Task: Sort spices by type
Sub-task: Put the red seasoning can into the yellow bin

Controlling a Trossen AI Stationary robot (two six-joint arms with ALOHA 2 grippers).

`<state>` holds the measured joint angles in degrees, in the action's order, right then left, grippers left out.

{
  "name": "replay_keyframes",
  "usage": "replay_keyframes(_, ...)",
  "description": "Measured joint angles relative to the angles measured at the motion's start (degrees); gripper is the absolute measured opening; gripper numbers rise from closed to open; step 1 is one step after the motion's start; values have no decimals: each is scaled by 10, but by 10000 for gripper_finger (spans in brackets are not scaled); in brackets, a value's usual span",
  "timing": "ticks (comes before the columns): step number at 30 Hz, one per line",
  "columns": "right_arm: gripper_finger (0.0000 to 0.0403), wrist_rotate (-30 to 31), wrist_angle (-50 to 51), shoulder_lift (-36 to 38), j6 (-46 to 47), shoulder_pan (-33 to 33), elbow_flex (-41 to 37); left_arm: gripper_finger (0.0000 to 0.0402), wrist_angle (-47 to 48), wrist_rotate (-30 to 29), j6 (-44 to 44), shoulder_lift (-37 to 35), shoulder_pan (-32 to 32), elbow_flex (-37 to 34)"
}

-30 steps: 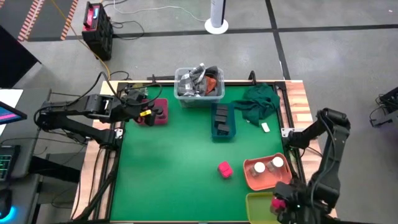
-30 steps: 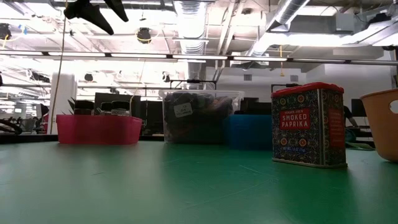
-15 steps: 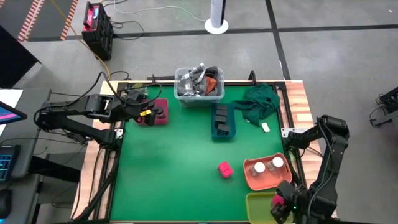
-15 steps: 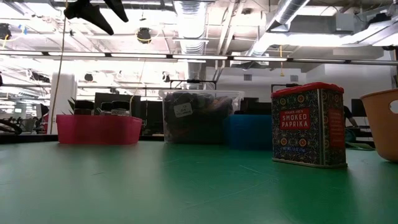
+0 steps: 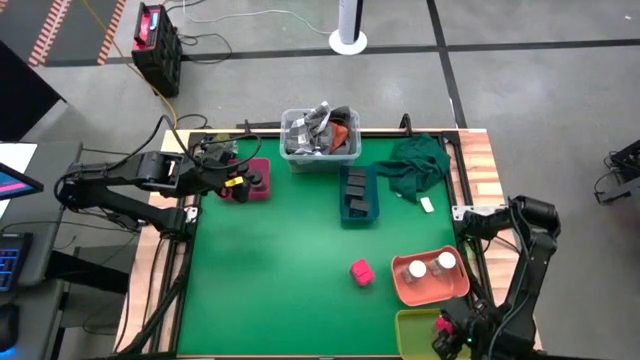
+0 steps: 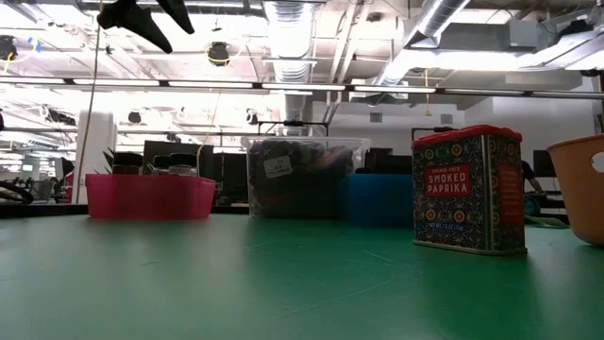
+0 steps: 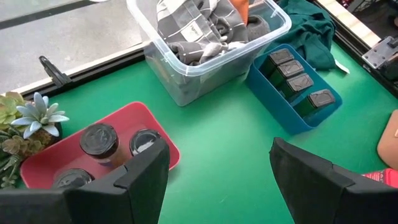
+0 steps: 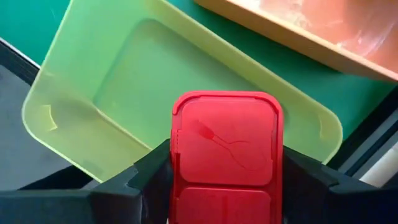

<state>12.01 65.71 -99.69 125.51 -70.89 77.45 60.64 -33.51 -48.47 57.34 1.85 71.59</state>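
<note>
My right gripper (image 8: 227, 177) is shut on a red-lidded spice tin (image 8: 227, 140) above the yellow-green tray (image 8: 124, 93) at the table's near right corner (image 5: 420, 335). A second red tin (image 5: 362, 272) stands upright on the green mat, labelled smoked paprika in the low view (image 6: 467, 189). Two white-capped jars (image 5: 430, 266) stand in the orange tray (image 5: 410, 290). Dark grey boxes (image 7: 297, 81) fill the blue tray (image 5: 358, 195). Dark round jars (image 7: 99, 140) stand in the red tray (image 7: 158, 127), and above it my left gripper (image 5: 235, 182) hangs open. My right gripper pinches the tin's two opposite side walls (image 8: 176, 155) just below its lid, between the two fingers. The fingers come from above, pointing down. The tin hangs upright, lid up, over the yellow-green tray; the tin's own body hides its bottom.
A clear bin of clutter (image 5: 320, 135) stands at the far edge, beside a crumpled green cloth (image 5: 415, 165). A small artificial plant (image 7: 31, 118) sits by the red tray. The mat's middle (image 5: 280, 260) is bare but for the smoked paprika tin.
My right gripper has sunk toward the yellow-green tray with the tin still in its hold, drifting a little toward the table's near edge, and its wrist has rolled.
</note>
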Motion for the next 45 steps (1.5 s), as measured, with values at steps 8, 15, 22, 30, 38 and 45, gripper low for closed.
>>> replay_keyframes(8, 251, -13, -8, -24, -13, 0, 0, 263, 1, 5, 6, 0, 0, 0)
replay_keyframes(15, 279, -16, -38, -25, -28, -4, 0, 263, 1, 15, 6, 0, 0, 0)
replay_keyframes(22, 363, -25, -30, -25, -30, -5, 0, 263, 1, 15, 9, 0, 0, 0)
replay_keyframes(30, 392, -48, 7, 22, -90, 3, 8, 263, 0, 21, 9, 0, 0, 0)
replay_keyframes(38, 388, -48, 92, 128, -227, 70, 9, 263, -1, 39, 7, 0, 0, 0)
replay_keyframes(45, 388, -12, 120, 170, -457, 232, 9, 263, -2, 48, -4, 0, 0, 0)
